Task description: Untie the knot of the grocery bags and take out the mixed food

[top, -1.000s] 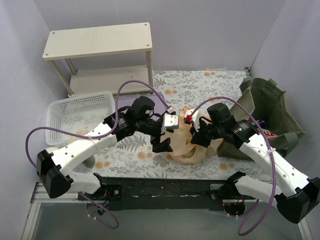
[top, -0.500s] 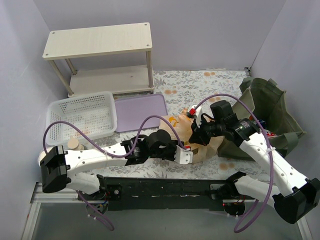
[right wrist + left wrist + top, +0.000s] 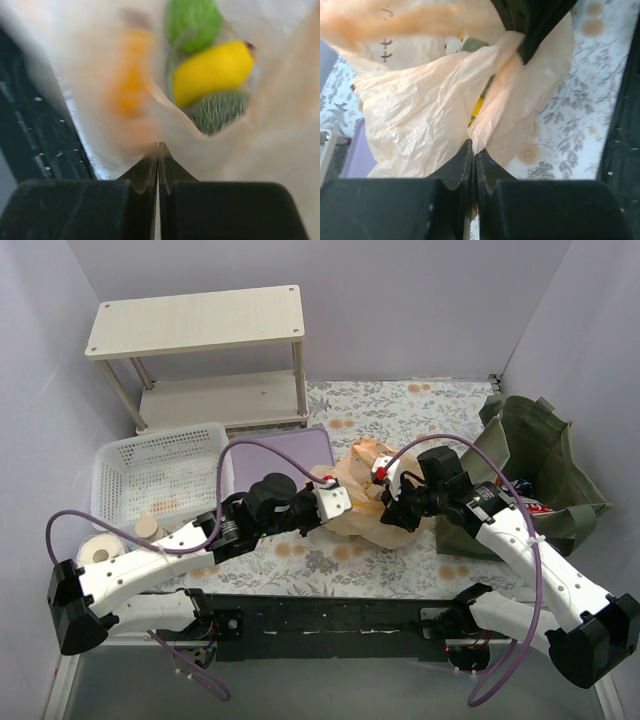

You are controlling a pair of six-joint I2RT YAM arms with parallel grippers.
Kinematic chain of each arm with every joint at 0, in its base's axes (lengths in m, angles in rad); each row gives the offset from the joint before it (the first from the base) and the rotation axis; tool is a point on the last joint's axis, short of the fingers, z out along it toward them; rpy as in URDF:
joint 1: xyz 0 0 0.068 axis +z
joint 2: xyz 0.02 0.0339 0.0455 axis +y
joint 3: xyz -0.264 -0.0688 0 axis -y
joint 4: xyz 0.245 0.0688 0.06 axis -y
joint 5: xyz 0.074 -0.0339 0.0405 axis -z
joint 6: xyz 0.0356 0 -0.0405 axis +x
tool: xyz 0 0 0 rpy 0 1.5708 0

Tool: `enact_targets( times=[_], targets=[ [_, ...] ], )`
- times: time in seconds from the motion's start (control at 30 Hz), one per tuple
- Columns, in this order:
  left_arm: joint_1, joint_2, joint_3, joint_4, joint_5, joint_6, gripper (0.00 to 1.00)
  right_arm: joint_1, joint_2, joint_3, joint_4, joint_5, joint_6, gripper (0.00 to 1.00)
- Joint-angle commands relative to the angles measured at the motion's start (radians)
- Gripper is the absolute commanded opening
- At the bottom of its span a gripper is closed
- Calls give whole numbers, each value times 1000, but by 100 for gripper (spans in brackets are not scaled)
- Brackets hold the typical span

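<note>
Film of the peach-orange grocery bag is being pinched by the left jaws, whose black tips are pressing fully together at the bottom centre of the left wrist view with a thin fold caught between them. The right jaws are likewise lying shut with no gap at the bottom centre of the right wrist view, a crease of the bag running into the seam between the tips. At the top of the left wrist view the right arm's dark fingers are clamping a gathered twist of plastic; whether that twist is the knot, I cannot tell. Beyond the right jaws, a green round fruit, a yellow oval fruit and a netted green melon are lying packed against one another inside the bag. In the top view the bag is sitting mid-frame on the flowered bench, directly between the two wrists. An olive-green tote is slumping at the right edge just beside the right arm, and a white basket is standing at the left. A lilac tray is lying between the basket and the bag. Farthest back, a pale wooden shelf is standing in the upper left.
</note>
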Motion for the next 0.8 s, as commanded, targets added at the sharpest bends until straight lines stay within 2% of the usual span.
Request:
enact_targets(
  times=[0.0, 0.03, 0.1, 0.3, 0.4, 0.43, 0.53, 0.77],
  targets=[
    [28, -107, -51, -66, 162, -166, 0, 1, 24, -96, 107, 219, 6, 3],
    [38, -117, -63, -72, 172, -184, 0, 1, 28, -113, 118, 287, -6, 3],
    [48, -130, -105, -84, 221, -180, 0, 1, 34, -135, 107, 325, -69, 3],
    [54, -157, -188, -86, 246, -184, 0, 25, 51, -87, -61, 302, -172, 1],
    [55, -160, -217, -78, 249, -174, 0, 24, 42, 14, -155, 221, -207, 1],
    [55, -163, -222, -71, 239, -174, 0, 25, 34, 91, -182, 99, -227, 1],
    [57, -167, -228, -42, 235, -178, 0, 94, 22, 150, -161, 66, -169, 1],
    [61, -140, -217, 1, 223, -184, 0, 214, 146, 193, -61, 93, -163, 1]
  ],
)
